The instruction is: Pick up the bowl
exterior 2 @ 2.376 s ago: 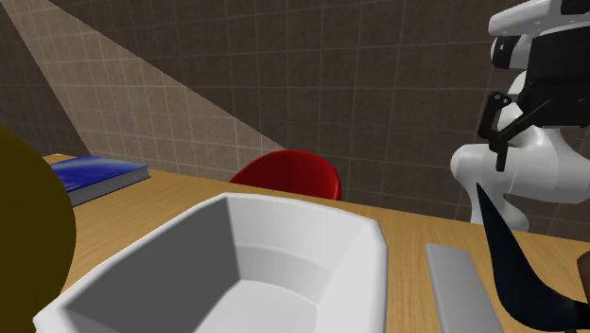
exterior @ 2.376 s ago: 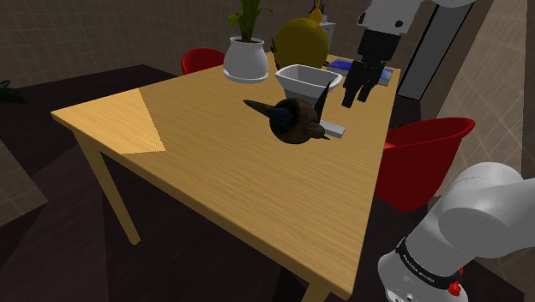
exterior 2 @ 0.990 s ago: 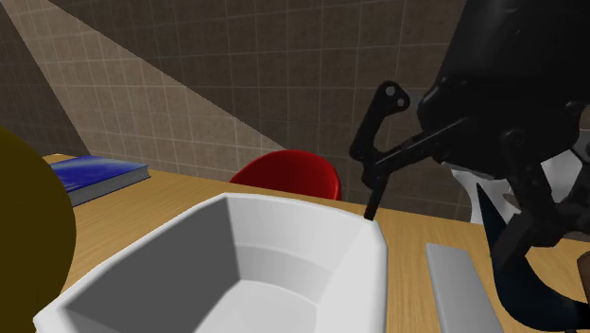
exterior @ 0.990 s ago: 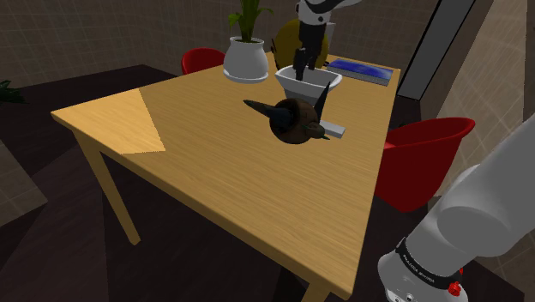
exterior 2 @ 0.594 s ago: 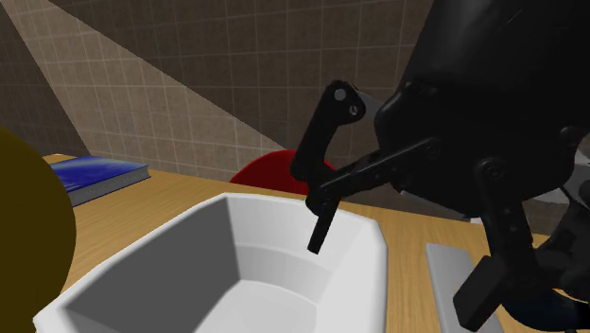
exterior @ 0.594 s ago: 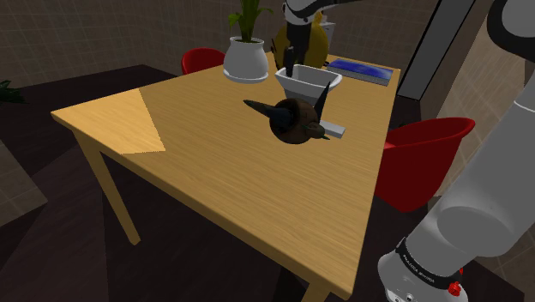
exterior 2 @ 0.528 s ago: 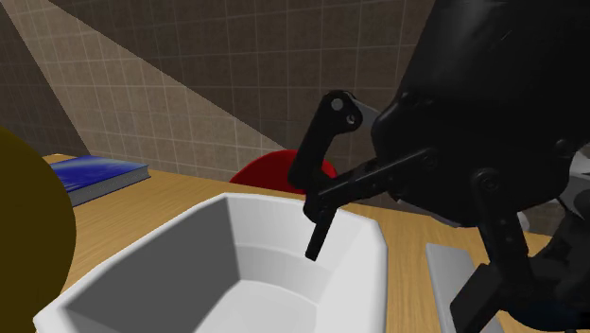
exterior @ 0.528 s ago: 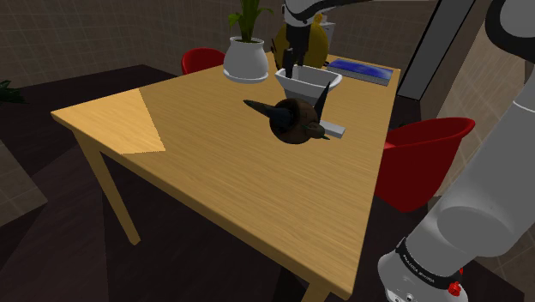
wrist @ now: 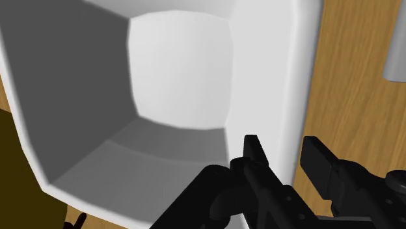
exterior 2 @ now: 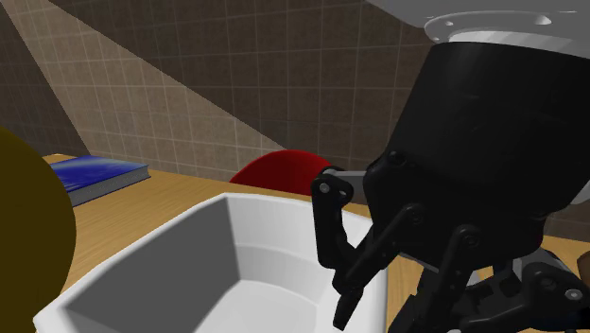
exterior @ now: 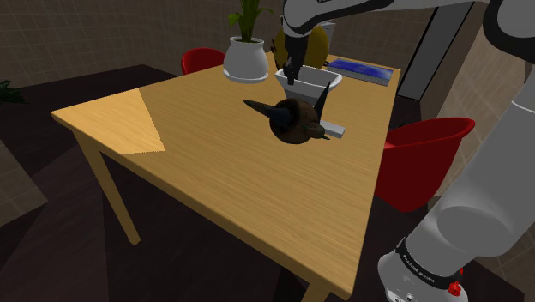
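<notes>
A white, squarish bowl stands near the far side of the wooden table; it also fills the lower left of the second exterior view. My black gripper has come down over the bowl's rim on the side facing the shoulder camera. In the wrist view the bowl lies under the gripper: one finger sits inside against the wall, the other outside, and they clasp the rim wall between them. The second exterior view shows the gripper straddling that same rim.
A dark brown horned object and a flat grey block lie just in front of the bowl. Behind it stand a potted plant, a big yellow round thing and a blue book. Red chairs flank the table.
The gripper has sunk lower onto the bowl's rim and its fingers have closed from wide apart onto the rim wall. The bowl has not shifted.
</notes>
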`<state>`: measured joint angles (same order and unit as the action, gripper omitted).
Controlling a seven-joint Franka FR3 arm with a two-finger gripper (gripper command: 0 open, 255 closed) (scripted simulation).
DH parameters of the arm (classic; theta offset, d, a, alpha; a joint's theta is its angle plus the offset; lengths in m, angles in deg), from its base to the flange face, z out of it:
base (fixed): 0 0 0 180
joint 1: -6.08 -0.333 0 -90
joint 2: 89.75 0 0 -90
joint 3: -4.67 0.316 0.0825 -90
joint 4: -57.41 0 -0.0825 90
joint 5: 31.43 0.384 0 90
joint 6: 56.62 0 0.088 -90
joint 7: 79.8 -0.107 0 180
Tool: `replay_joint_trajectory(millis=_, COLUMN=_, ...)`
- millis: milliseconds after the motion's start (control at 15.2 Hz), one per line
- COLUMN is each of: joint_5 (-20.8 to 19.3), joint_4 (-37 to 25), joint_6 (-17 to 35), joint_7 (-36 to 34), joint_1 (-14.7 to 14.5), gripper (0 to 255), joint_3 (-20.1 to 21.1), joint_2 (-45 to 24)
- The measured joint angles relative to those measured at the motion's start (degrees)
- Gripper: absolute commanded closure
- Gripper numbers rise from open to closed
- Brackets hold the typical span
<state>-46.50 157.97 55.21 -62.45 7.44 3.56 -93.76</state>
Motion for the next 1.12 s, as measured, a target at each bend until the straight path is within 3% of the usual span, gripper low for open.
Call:
replay_joint_trajectory(millis=528, joint_5=-0.02, joint_4=0.11, joint_6=0.12, joint_7=-0.05, joint_1=-0.02, gripper=255, joint_3=0.03, joint_2=0.07)
replay_joint_trajectory(millis=1122, joint_5=0.49, joint_4=-5.87, joint_6=-5.78, joint_7=1.41, joint_1=-0.10, gripper=255, joint_3=0.08, joint_2=0.00)
